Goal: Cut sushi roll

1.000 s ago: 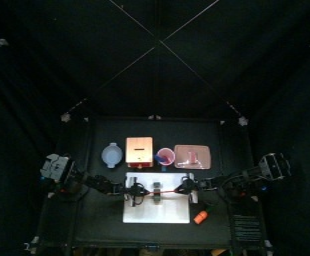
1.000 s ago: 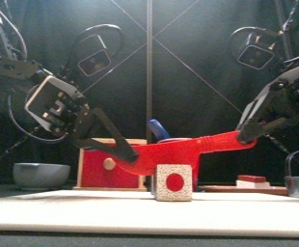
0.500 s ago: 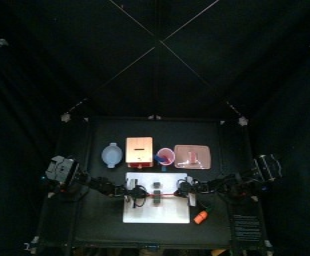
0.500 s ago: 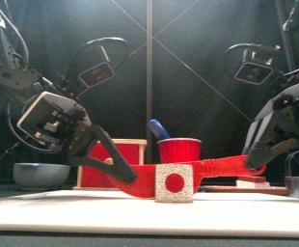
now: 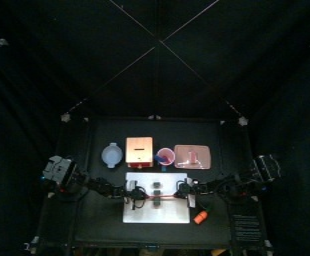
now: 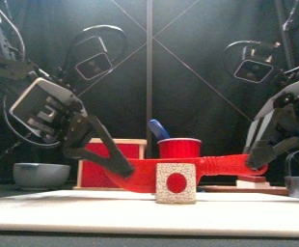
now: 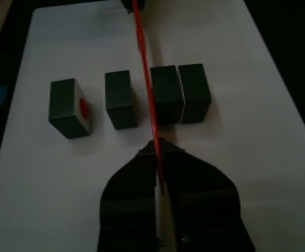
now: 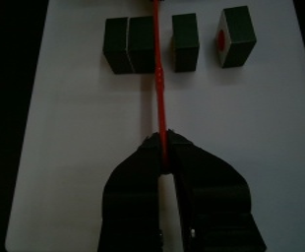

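The sushi roll lies on the white board [image 5: 151, 208] as several dark slices in a row. In the left wrist view one slice [image 7: 70, 106] shows a red centre, another [image 7: 120, 98] lies beside it, and two [image 7: 179, 93] touch each other. A thin red blade [image 7: 148, 89] stands edge-down in the gap between the second slice and that pair. My left gripper [image 7: 156, 150] is shut on one end of the blade, my right gripper [image 8: 158, 148] on the other end [image 8: 152, 69]. In the front view the blade [image 6: 203, 166] spans low behind the nearest slice [image 6: 175, 182].
Behind the board stand a grey bowl [image 5: 111, 154], a wooden box [image 5: 140, 152], a red cup [image 6: 180, 148] and a pinkish tray [image 5: 191, 155]. A small orange oblong object [image 5: 198, 216] lies at the board's front right corner. Black curtains close in the table.
Both grippers have come down and the red blade has sunk a little lower among the slices. Over the last half second it has barely moved.
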